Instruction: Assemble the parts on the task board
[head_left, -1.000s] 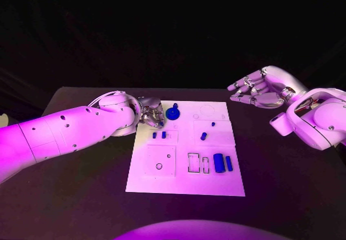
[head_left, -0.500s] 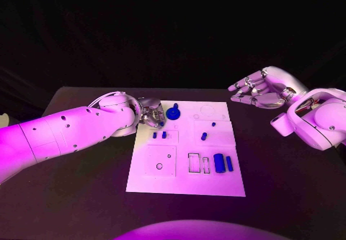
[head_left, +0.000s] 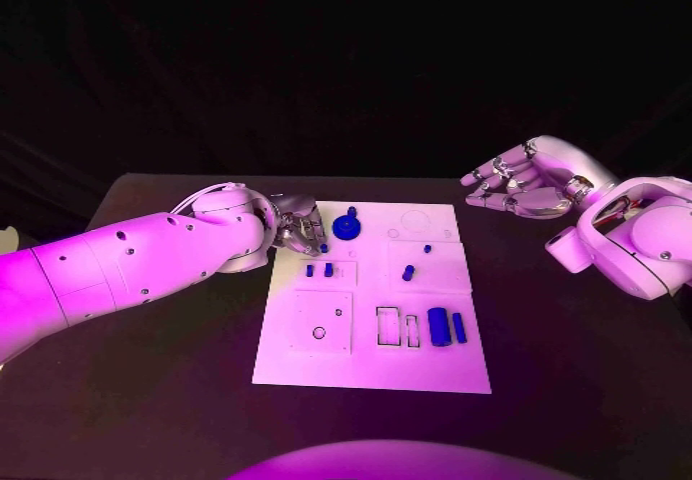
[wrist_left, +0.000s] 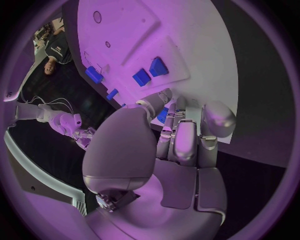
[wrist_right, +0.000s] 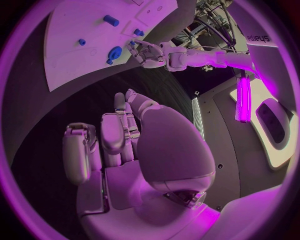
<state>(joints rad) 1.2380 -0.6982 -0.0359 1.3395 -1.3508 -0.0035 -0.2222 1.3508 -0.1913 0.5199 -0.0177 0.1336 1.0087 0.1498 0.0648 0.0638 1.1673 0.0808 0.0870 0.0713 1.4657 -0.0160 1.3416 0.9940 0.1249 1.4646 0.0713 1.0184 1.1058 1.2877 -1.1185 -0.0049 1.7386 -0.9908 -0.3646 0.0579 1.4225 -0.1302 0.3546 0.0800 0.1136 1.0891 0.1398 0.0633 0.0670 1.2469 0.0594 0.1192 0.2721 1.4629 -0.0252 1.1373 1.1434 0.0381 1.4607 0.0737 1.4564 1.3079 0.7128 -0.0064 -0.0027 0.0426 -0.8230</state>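
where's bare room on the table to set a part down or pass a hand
Bare black table lies near the task board and right of it, below the right hand. The board's far left corner is crowded: left hand beside a round blue part.

Dark room, black table (head_left: 173, 400).
Black backdrop behind the table; lit strip lamp (wrist_right: 242, 100) beside it.

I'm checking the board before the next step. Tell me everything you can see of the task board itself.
The task board is a flat white rectangular plate lying in the middle of the black table, its long side running away from the robot. Its face is split into square panels with outlined rectangular slots, round holes and a faint circle. Small blue parts lie on it or stand in it, including a round blue part near its far edge. The left robot hand is at its far left corner; contact cannot be told.
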